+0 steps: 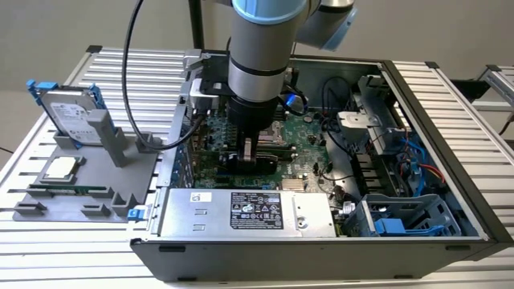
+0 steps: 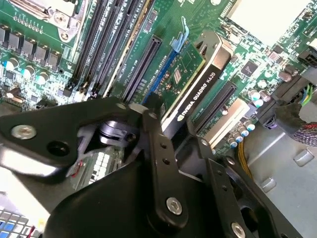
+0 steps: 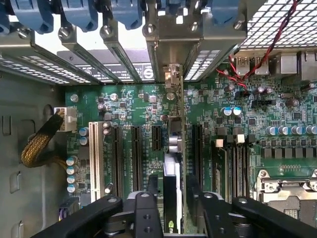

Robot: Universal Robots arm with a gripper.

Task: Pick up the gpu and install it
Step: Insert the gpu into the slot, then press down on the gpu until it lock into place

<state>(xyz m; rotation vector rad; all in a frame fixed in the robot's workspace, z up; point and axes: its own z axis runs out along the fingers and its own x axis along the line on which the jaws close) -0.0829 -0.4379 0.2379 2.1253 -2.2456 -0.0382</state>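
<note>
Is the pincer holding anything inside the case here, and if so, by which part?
No. The pincer is open around the gpu, with fingers on both sides of the card's upper edge while it stands on edge over the motherboard slots.

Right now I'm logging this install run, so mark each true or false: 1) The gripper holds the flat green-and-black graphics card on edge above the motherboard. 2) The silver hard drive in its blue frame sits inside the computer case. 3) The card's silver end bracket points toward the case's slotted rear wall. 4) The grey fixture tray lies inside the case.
1) False: the gripper is open around the flat green-and-black graphics card on edge over the green motherboard.
2) False: the silver hard drive in its blue frame stands on the grey fixture tray, outside the black computer case.
3) True: the silver end bracket faces the slotted rear wall.
4) False: the tray lies on the slatted table, at the exterior view's left of the case.
</note>
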